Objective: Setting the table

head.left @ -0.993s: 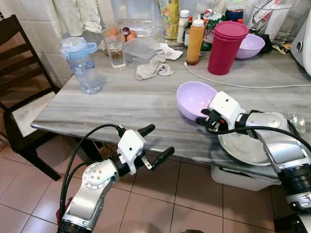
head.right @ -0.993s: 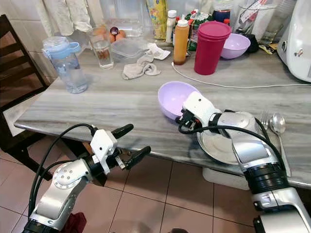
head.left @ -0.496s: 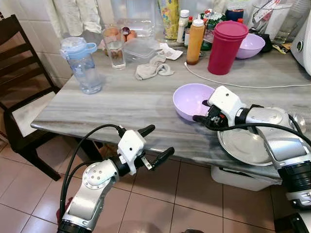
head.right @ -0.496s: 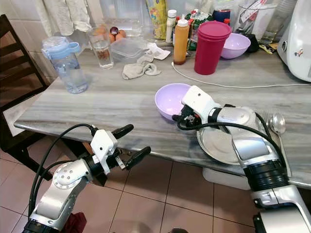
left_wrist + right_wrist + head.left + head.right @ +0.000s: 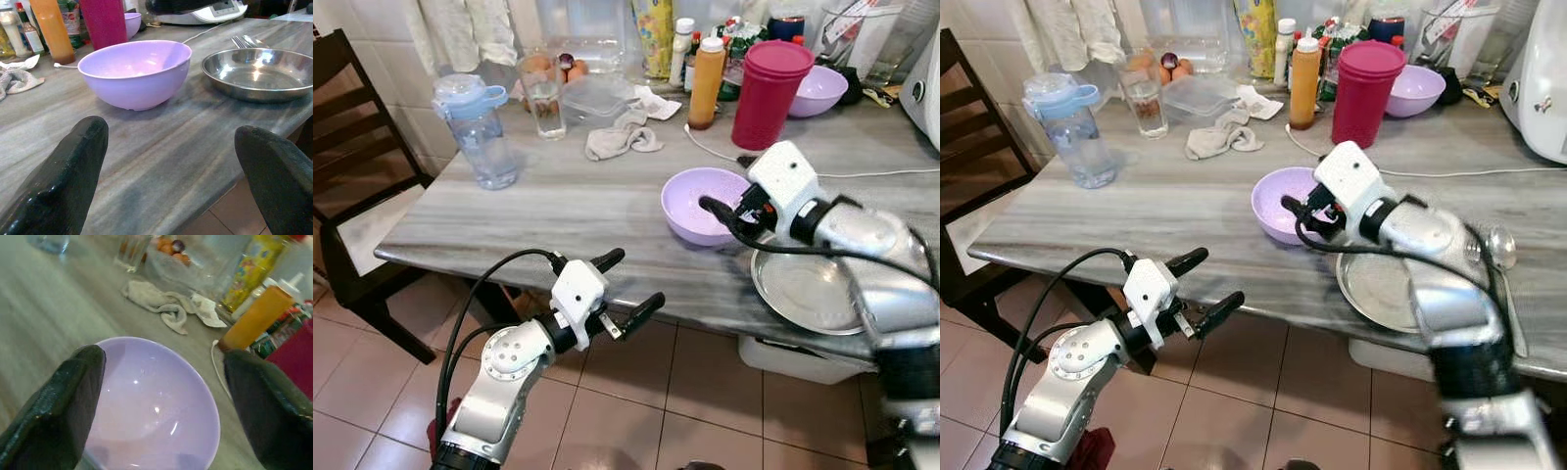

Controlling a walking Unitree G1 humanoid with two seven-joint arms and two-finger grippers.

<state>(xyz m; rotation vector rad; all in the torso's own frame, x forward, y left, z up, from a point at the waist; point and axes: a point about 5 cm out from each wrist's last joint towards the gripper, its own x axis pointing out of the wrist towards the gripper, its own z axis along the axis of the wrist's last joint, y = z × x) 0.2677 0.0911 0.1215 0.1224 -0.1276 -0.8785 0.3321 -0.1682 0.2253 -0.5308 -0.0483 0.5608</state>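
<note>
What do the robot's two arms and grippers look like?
Both arms are silver metal with round joints and loose black cables. Each ends in a white block wrist and two long black fingers: left gripper, right gripper.

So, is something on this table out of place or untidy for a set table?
Yes. A crumpled grey cloth lies loose on the table behind the lilac bowl, and a white cable trails across the surface. The bowl stands upright, unspilled, beside the steel plate.

Two lilac bowls sit on the grey table (image 5: pixel 558 211): one (image 5: pixel 700 201) just left of the single steel plate (image 5: pixel 808 291), the other (image 5: pixel 819 90) behind it. One spoon (image 5: pixel 1499 245) lies right of that plate. One water bottle (image 5: pixel 475 127) stands well to its left.
</note>
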